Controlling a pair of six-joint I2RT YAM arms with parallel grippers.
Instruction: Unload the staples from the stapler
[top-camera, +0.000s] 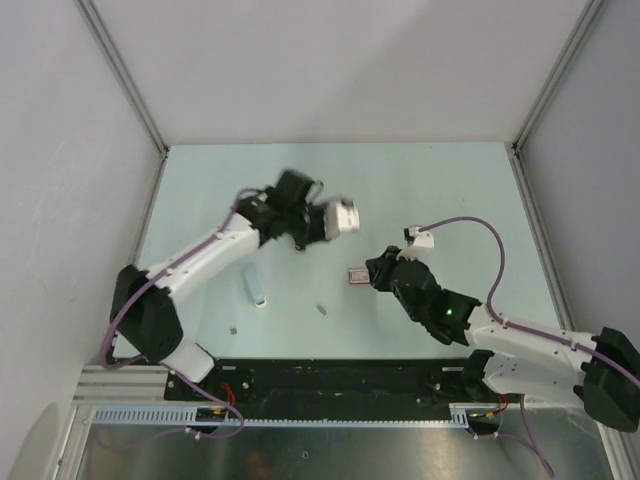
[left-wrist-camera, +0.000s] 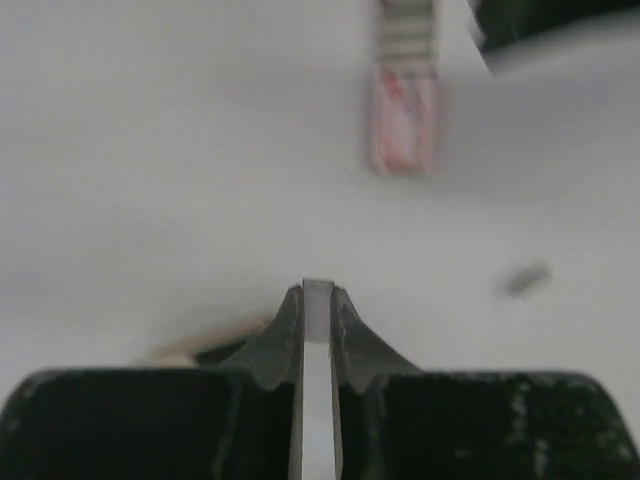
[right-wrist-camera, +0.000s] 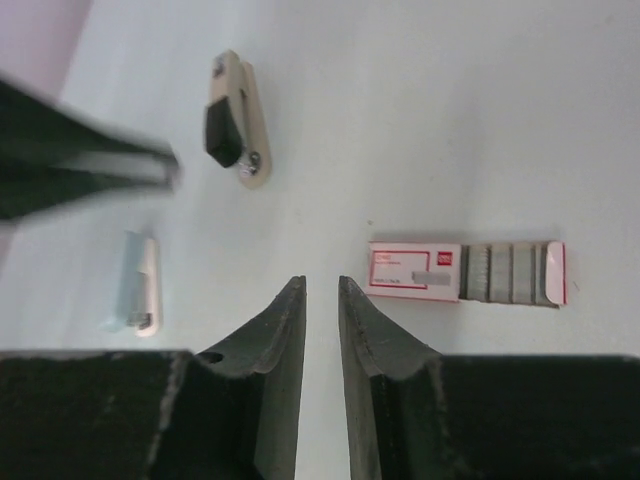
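Note:
My left gripper (left-wrist-camera: 318, 292) hangs above the table, shut on a thin pale grey strip of staples (left-wrist-camera: 318, 318) that runs up between its fingers. From the right wrist it shows at the upper left as the left gripper (right-wrist-camera: 165, 168). Two staplers lie on the table: a beige one with a black block (right-wrist-camera: 238, 125) and a light blue one (right-wrist-camera: 140, 285), also seen from above as the light blue piece (top-camera: 257, 287). A loose grey staple bit (top-camera: 321, 309) lies on the table. My right gripper (right-wrist-camera: 321, 285) hangs above the table, slightly open with nothing between its fingers.
A red-and-white box (right-wrist-camera: 415, 271) with its tray of grey staple blocks (right-wrist-camera: 510, 272) pulled out lies beneath the right fingers; from above it is the box (top-camera: 354, 275). Another tiny grey bit (top-camera: 233, 328) lies near the left arm's base. Grey walls enclose the table.

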